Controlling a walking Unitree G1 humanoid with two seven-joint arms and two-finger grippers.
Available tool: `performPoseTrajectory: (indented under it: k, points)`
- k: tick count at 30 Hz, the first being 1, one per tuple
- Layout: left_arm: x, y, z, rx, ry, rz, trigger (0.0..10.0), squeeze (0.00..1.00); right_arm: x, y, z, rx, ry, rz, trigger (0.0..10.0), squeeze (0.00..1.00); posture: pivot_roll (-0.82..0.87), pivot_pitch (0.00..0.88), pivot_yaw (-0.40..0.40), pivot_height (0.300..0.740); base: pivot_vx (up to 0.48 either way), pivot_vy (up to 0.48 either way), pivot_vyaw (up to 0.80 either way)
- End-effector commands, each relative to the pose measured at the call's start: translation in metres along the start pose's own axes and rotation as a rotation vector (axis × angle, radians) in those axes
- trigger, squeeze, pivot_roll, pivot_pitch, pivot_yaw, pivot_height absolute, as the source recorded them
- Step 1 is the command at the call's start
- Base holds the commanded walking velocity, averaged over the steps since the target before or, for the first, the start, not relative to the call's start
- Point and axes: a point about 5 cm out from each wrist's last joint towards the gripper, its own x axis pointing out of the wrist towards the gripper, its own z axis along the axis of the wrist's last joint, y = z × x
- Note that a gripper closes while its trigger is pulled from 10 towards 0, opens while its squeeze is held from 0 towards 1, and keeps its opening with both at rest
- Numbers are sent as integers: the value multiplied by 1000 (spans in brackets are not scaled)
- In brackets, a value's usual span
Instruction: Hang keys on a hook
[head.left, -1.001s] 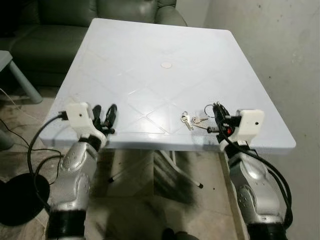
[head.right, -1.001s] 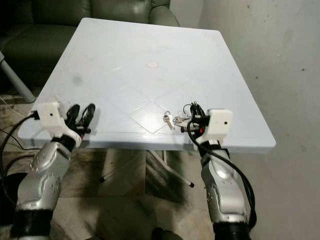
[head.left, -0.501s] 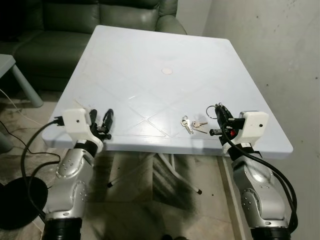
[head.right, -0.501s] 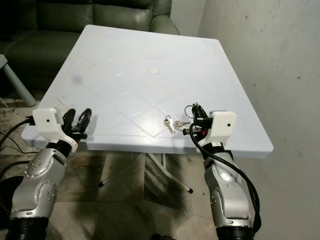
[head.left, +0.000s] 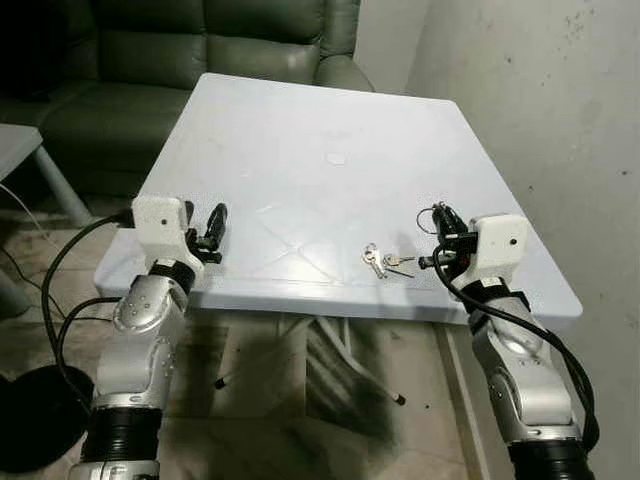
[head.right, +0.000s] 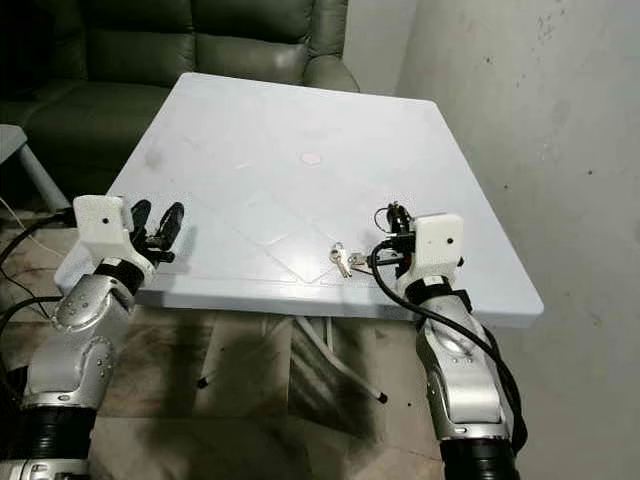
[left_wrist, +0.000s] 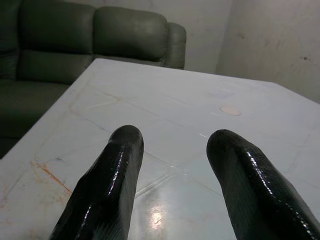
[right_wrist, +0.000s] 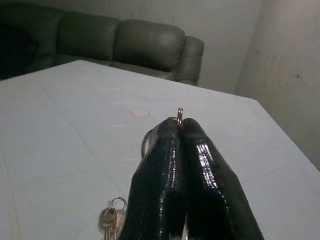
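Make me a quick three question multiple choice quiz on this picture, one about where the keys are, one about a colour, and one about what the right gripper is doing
1. Where do the keys lie?
A. On the sofa
B. On the white table near its front edge
C. On the floor

2. What colour is the sofa behind the table?
A. Dark green
B. Red
C. White

3. How is the right gripper?
A. Wide open above the table
B. Shut on a key ring
C. Shut on a cup

Answers:
1. B, the keys rest on the tabletop just left of the right gripper.
2. A, its cushions look dark green.
3. B, the right wrist view shows the fingers pressed together with a metal key ring poking out between the tips.
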Motion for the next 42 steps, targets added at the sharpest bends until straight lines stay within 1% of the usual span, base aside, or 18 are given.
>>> performPoseTrajectory:
  k: [1,2,4,8,9,11,15,18,20,27,33,42]
  points:
    - [2,-5,2,0,-15,-19,10000,0,0,-3,0,-17,-4,-4,10000,0,28,0,-71,740,0,0,0]
    - [2,-6,-1,-42,-6,-27,10000,0,0,-2,-2,-10,1,4,10000,0,28,0,-70,740,0,0,0]
    - [1,-6,-1,-49,-7,-21,10000,0,0,-2,-2,-9,2,5,10000,0,28,0,-71,740,0,0,0]
    - [2,-5,-2,-61,-17,-11,10000,0,1,-4,-3,-3,7,-1,10000,0,30,0,-74,740,0,0,0]
    - [2,-6,-1,-57,-26,-23,10000,0,2,-5,-3,17,7,-16,10000,0,30,0,-76,740,0,0,0]
    - [2,-7,0,-62,-26,-31,10000,0,3,-6,-3,20,6,-19,10000,0,30,0,-76,740,0,0,0]
    - [2,-5,1,-47,-30,-35,10000,0,4,-8,-2,4,5,-16,10000,0,30,0,-74,740,0,0,-219]
    - [4,0,3,-33,-39,5,10000,0,3,-9,-2,-5,3,-17,10000,0,28,0,-69,740,0,0,-525]
    - [6,0,5,-56,-43,6,10000,0,3,-8,-2,-4,2,-18,10000,0,28,0,-68,740,0,0,-556]
    - [5,0,7,-62,-50,6,10000,0,5,-7,-1,2,-1,-23,10000,0,33,0,-68,740,0,0,-633]
    - [4,6,7,-51,-45,37,10000,0,9,-6,-2,6,3,-39,10000,0,46,15,-68,740,0,0,-715]
    - [3,7,6,-80,-42,47,10000,0,10,-2,-2,9,2,-31,10000,0,51,24,-67,740,0,0,-715]
